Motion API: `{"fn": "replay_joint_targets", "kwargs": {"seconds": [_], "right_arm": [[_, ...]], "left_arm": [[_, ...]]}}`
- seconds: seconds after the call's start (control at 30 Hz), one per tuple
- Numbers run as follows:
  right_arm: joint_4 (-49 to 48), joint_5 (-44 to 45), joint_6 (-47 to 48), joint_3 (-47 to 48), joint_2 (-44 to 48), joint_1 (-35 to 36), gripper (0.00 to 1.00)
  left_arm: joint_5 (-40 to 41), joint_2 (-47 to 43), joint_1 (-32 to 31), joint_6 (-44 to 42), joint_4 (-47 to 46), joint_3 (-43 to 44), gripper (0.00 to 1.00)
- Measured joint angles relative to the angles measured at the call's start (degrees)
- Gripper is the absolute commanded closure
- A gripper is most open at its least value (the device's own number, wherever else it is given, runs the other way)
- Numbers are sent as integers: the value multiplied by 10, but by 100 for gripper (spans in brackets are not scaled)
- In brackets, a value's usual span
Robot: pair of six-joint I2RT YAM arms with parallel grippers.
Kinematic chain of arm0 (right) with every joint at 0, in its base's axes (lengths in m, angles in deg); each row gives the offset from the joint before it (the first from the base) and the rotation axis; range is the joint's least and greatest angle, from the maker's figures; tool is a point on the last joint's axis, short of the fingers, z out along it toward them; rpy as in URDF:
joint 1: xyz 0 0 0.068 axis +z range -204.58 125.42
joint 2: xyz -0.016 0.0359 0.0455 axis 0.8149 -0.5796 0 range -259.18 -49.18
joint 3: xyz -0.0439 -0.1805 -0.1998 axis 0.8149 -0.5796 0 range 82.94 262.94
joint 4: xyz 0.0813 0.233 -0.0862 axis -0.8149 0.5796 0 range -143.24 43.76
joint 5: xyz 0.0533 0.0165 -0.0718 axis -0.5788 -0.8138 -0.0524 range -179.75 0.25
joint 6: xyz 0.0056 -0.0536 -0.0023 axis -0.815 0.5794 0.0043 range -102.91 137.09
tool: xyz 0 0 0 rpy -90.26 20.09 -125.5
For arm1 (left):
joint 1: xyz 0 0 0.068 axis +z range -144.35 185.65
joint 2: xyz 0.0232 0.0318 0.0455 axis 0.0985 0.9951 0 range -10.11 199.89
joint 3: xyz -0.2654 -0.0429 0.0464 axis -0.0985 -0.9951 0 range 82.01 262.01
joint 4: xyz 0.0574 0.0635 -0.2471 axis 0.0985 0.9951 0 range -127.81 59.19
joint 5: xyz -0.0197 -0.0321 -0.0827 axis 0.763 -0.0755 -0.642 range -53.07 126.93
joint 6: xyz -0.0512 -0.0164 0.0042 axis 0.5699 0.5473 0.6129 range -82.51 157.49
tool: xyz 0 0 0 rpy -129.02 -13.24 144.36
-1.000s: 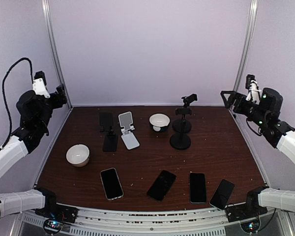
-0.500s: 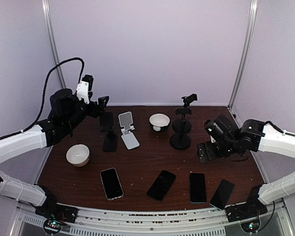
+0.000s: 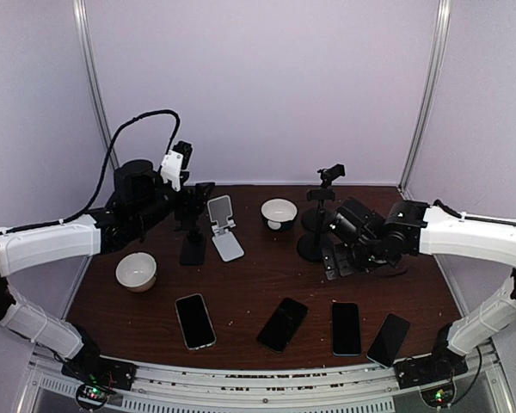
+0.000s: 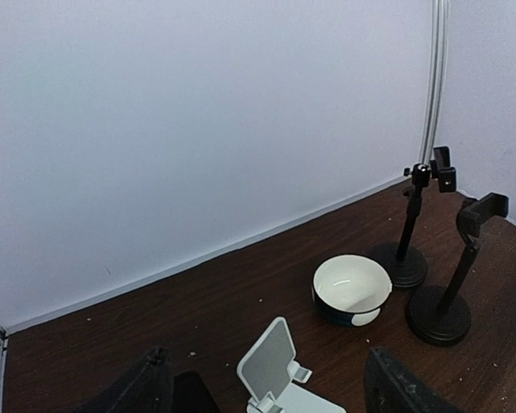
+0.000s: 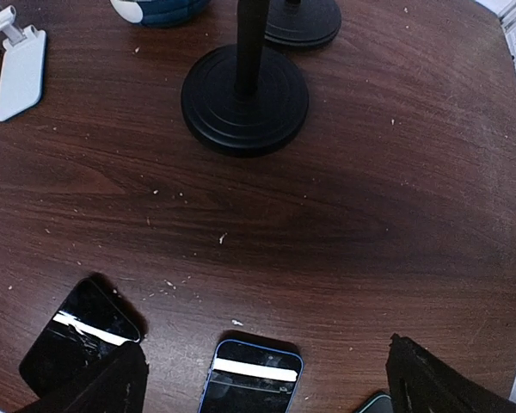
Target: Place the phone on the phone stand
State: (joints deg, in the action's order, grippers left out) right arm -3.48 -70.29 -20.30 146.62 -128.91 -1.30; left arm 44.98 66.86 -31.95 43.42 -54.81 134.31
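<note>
Four phones (image 3: 194,320) lie flat in a row, none lifted yet. The left gripper (image 3: 196,194) hangs spread and empty well beyond them, with the black folding stand (image 3: 192,249) close below its fingers and the white folding stand (image 3: 224,226) just to its right. Further right, the right gripper (image 3: 338,258) points down with jaws wide and nothing between them, the blue-rimmed phone (image 5: 251,379) lying below and between its fingers and the pole stand (image 5: 244,103) just ahead. I judge the flat phone could skid or shove its dark neighbour (image 5: 79,337) as the fingers close, and a careless lift might topple that stand.
</note>
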Motion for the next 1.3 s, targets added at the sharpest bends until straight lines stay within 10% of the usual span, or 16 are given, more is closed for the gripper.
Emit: {"fn": "replay_joint_targets", "kwargs": {"seconds": [0.37,0.73,1.03,1.3], "right_arm": [[-49,-36,-5,19,-72,32,0],[-68,-36,-19,24,-109,66,5],[-54,-59,-48,-30,-125,149,40],[-103,-106,-49,-61,-167,142,43]], "left_arm": [[21,45,5,-20,58,31,20],[-201,50,-45,-71,152,35,34],[-170,75,-140,-76,274,18,40],[-192,113,-172,-128,271,-33,44]]}}
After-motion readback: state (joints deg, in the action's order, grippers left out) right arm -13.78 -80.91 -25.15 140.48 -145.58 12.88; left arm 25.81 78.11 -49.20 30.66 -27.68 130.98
